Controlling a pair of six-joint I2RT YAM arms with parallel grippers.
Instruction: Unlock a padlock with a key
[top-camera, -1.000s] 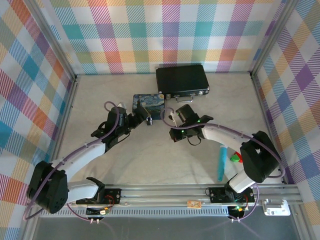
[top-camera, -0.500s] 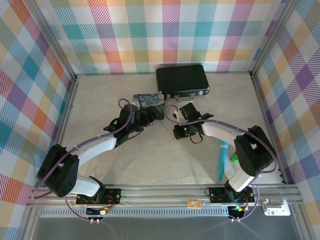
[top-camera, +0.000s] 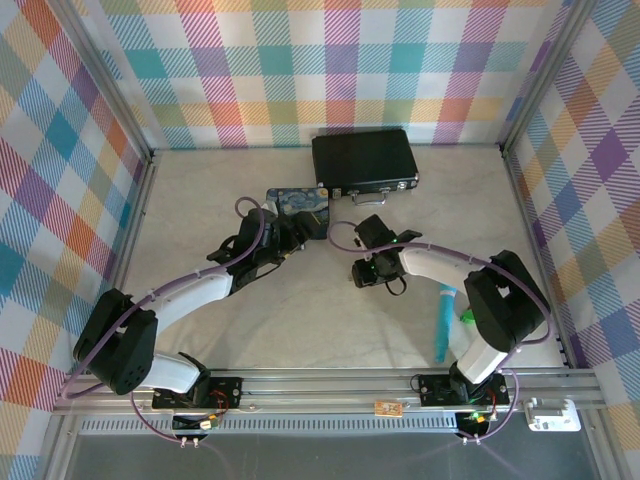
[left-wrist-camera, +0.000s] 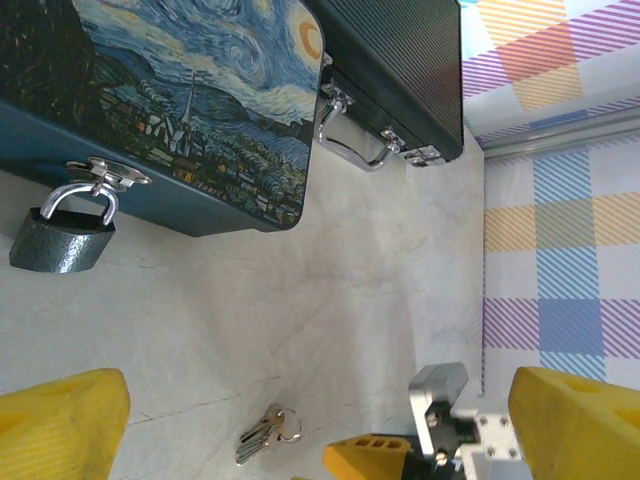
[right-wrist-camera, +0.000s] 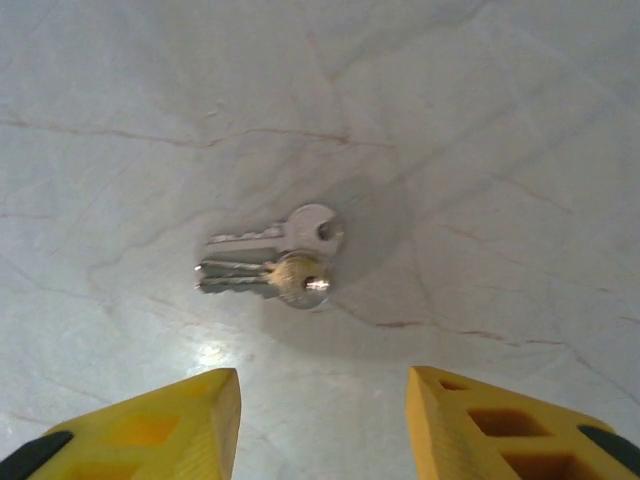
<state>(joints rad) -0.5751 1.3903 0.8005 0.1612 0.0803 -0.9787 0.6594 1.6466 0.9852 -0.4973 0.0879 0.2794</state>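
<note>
The dark padlock (left-wrist-camera: 62, 240) hangs by its silver shackle from the hasp of the blue starry-night tin (left-wrist-camera: 190, 110), its body resting on the table. The key (right-wrist-camera: 275, 262) is a small silvery bunch on a ring, lying flat on the table and also seen from the left wrist as the key (left-wrist-camera: 262, 435). My right gripper (right-wrist-camera: 325, 425) hovers just behind the key, open, its yellow fingers (right-wrist-camera: 150, 430) touching nothing. My left gripper (left-wrist-camera: 320, 440) is wide open and empty, facing the tin. From above, the left gripper (top-camera: 305, 230) sits by the tin and the right gripper (top-camera: 365, 272) a little to its right.
A black briefcase (top-camera: 365, 158) with silver latches stands behind the tin (top-camera: 297, 203), touching its far corner. A turquoise pen-like stick (top-camera: 443, 325) lies near the right arm's base. Checkered walls enclose the table (top-camera: 200, 200) on three sides.
My right gripper has opened and the key now lies loose on the table in front of it. The left arm swung right toward the tin earlier, and is still moving slowly.
</note>
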